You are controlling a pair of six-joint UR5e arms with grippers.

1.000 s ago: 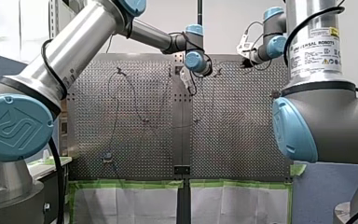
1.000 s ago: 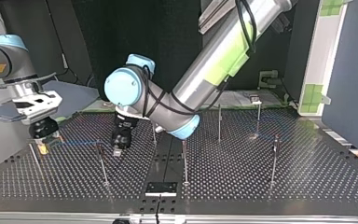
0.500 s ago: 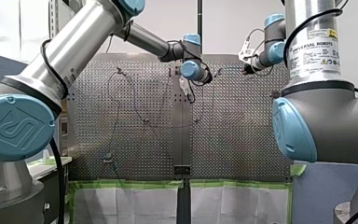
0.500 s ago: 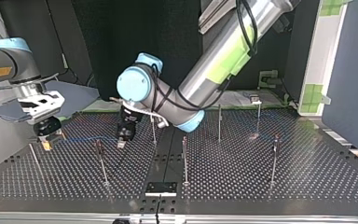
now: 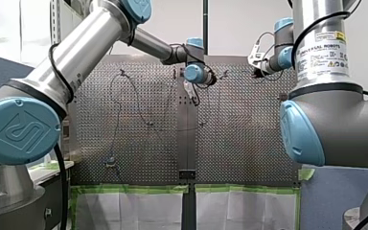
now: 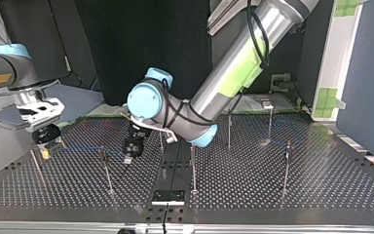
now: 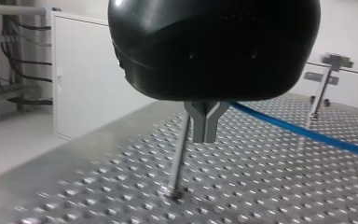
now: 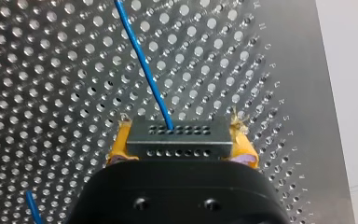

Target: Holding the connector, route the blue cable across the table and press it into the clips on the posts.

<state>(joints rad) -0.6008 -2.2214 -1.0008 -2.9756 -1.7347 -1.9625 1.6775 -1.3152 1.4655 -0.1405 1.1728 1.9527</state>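
Connector (image 8: 178, 138): a dark grey block with two rows of holes, level, clamped in the right jaws. The cable (image 8: 144, 70), thin and blue, leaves its upper row and runs straight above the bench (image 8: 51, 93). Slim metal posts (image 6: 193, 168) stand upright, well apart, with clips (image 6: 288, 145) on top

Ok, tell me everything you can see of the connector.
The connector is a dark grey rectangular block, plastic by its look, with two rows of small holes on its face. It sits level, clamped at both ends between the yellow pads of my right gripper, held over the table. The cable leaves a hole in the row farther from the gripper.
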